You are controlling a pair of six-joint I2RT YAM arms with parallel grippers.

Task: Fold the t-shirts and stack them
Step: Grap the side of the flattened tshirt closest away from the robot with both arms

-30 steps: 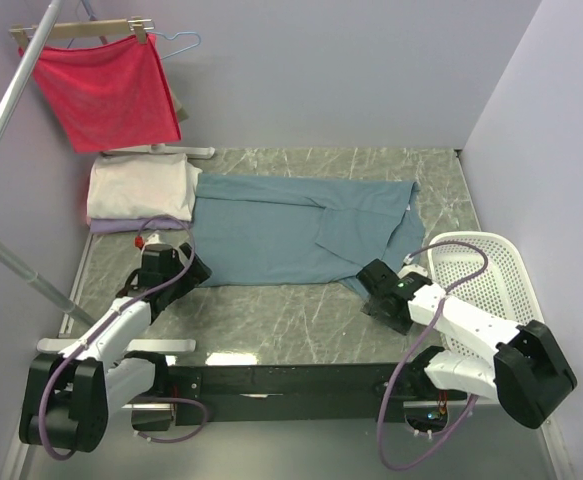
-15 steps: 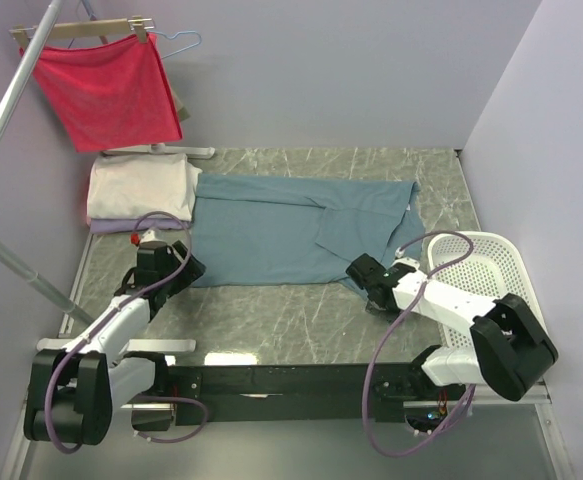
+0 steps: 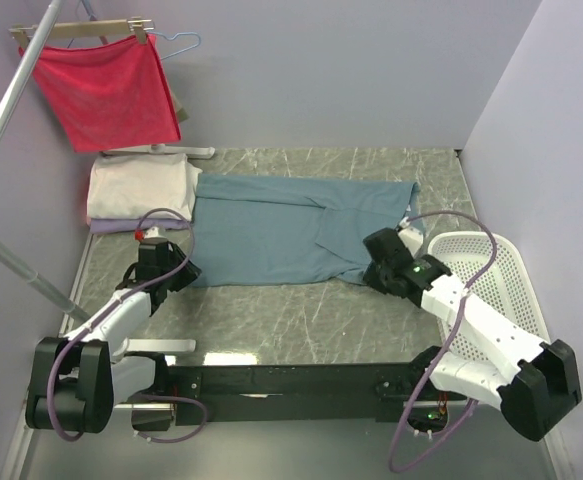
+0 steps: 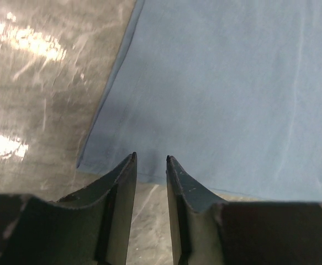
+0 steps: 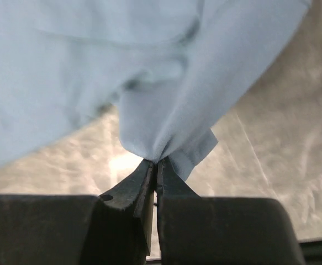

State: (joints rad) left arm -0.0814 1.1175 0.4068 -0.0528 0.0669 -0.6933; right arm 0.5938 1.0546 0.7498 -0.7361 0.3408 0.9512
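A dusty teal-blue t-shirt (image 3: 281, 230) lies spread flat across the middle of the table. My left gripper (image 3: 183, 272) is low at its near-left corner. In the left wrist view the left gripper (image 4: 151, 158) has its tips at the hem of the teal t-shirt (image 4: 232, 83), jaws a narrow gap apart with the shirt's hem and table showing between them. My right gripper (image 3: 373, 262) is at the near-right corner. In the right wrist view the right gripper (image 5: 157, 161) is shut on a bunched corner of the teal t-shirt (image 5: 149, 66), raised off the table. A cream-white folded t-shirt (image 3: 139, 188) rests on a lavender one (image 3: 121, 226) at the far left.
A red cloth (image 3: 106, 90) hangs on a wooden hanger at the back left, beside a slanted metal pole (image 3: 11, 100). A white mesh basket (image 3: 491, 275) stands at the right edge, close to my right arm. Walls close in the back and right.
My right gripper has shut on the shirt's near-right corner and lifted it slightly up and back. My left jaws have narrowed at the near-left hem.
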